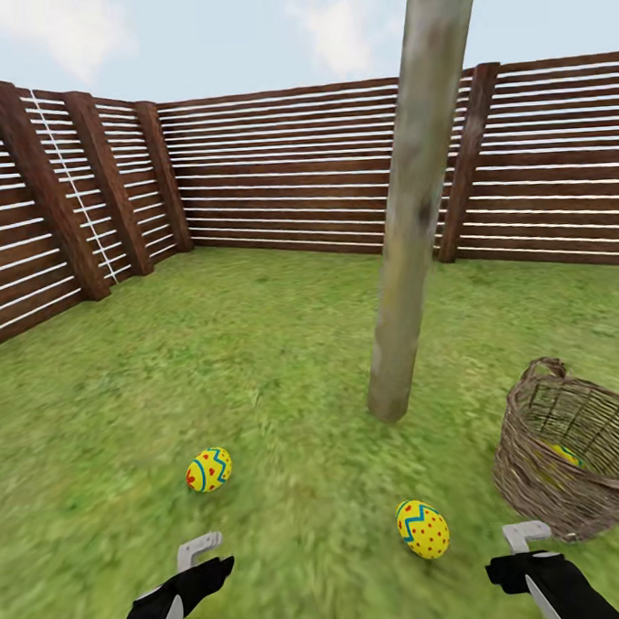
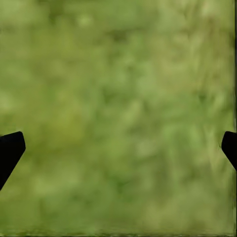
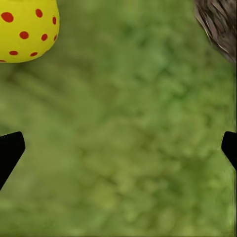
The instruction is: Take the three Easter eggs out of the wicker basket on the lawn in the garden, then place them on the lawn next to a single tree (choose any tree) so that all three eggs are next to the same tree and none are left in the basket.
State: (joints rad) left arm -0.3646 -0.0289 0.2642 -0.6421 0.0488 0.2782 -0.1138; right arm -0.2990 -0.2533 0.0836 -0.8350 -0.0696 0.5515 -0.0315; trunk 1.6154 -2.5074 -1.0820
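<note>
Two yellow Easter eggs with blue zigzags and red dots lie on the lawn [image 1: 284, 348]: one [image 1: 208, 469] to the left of the tree's pale trunk [image 1: 413, 211], the other [image 1: 422, 528] in front of it. The wicker basket [image 1: 540, 479] stands on the grass to the right of the trunk, and a third egg [image 1: 567, 456] shows inside it through the weave. My left gripper [image 1: 207, 558] hangs open over bare grass [image 2: 118, 98]. My right gripper [image 1: 519, 553] is open and empty, between the nearer egg [image 3: 27, 27] and the basket [image 3: 219, 24].
A brown slatted fence [image 1: 282, 165] encloses the garden behind and on both sides, with thick posts [image 1: 41, 188] along the left. Open grass stretches to the left of the tree and toward the fence.
</note>
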